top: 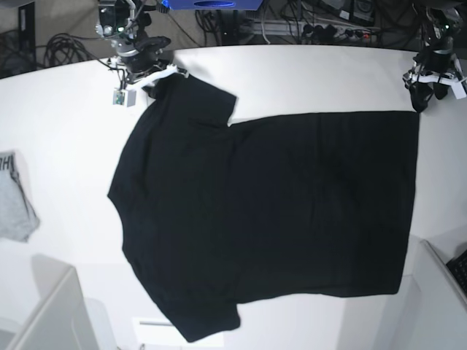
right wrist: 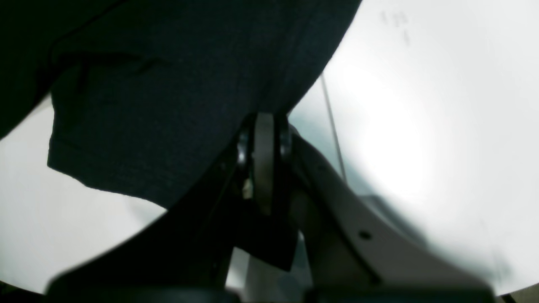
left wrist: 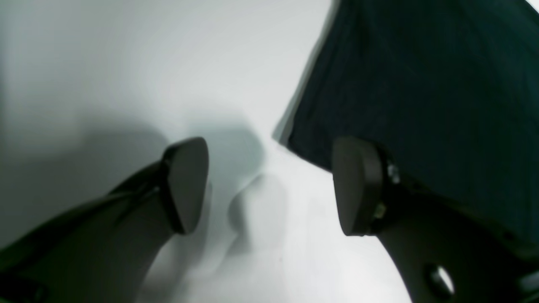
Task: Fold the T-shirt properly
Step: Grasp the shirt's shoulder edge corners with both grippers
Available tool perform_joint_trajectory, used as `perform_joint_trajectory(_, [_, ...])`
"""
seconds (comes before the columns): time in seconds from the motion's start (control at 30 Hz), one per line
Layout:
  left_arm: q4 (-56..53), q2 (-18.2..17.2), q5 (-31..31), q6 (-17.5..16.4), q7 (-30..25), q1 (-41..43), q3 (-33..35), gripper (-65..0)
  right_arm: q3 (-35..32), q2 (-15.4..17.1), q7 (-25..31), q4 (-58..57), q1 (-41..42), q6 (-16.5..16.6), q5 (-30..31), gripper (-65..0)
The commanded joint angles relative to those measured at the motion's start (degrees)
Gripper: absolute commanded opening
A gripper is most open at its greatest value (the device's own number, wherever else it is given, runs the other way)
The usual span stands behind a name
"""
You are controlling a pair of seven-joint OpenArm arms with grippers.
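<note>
- The T-shirt (top: 270, 219) lay spread flat, plain black side up, on the white counter (top: 58, 131).
- The right gripper (right wrist: 264, 126) had its jaws pinched on the T-shirt's sleeve edge.
- The left gripper (left wrist: 269, 185) stood with jaws wide, empty, beside the T-shirt's hem corner.

The large short-sleeved cloth T-shirt (top: 277, 219) is plain black, with no print showing. The flat table (top: 66, 124) is white. The small garment (top: 14, 200) is grey with dark lettering.
</note>
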Motion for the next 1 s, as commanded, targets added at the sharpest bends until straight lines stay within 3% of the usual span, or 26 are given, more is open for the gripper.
perform_joint_trajectory(0.0, [-0.2, -0.8, -0.7, -0.3, 0.5, -1.0, -0.6, -20.2, -0.2, 0.0, -6.0, -1.1, -1.0, -0.7, -0.4, -65.0])
perform_joint_trajectory(0.1, [-2.4, -0.9, -0.3, -0.3, 3.7, -4.2, -0.3, -20.2, -0.2, 0.1, -6.0, -1.1, -1.1, -0.7, -0.4, -65.0])
perform_joint_trajectory(0.43, [-8.5, -0.9, -0.2, -0.2, 4.0, -11.1, 0.1, -20.2, -0.2, 0.2, -6.0, -1.1, -1.2, -0.7, -0.3, -65.0])
perform_joint_trajectory(0.67, [-9.7, -1.0, -0.2, -0.2, 4.0, -10.9, 5.2, -22.1, -0.2, 0.2, -6.0, -1.1, -1.1, -0.7, -0.3, -65.0])
perform_joint_trajectory(0.77, [-10.4, -1.0, -0.2, -0.2, 4.0, -10.9, 5.4, -35.5, -0.2, 0.2, -6.0, -1.1, -1.1, -0.7, -0.3, -65.0])
perform_joint_trajectory(0.9, [-10.3, -1.2, -0.2, -0.2, 4.0, -10.9, 5.6, -60.7, 2.4, 0.0, -6.0, -1.0, -1.1, -0.7, -0.3, -65.0])
perform_joint_trajectory(0.93, [-10.2, -1.3, -0.2, -0.2, 4.0, -10.9, 5.6, -65.0, 3.2, -0.1, -6.0, -1.0, -1.1, -0.7, -0.3, -65.0])
perform_joint_trajectory(0.97, [-10.2, -1.3, -0.2, -0.2, 4.0, -10.9, 5.6, -65.0, 3.8, -0.1, -6.0, -1.0, -1.1, -0.7, -0.3, -65.0])
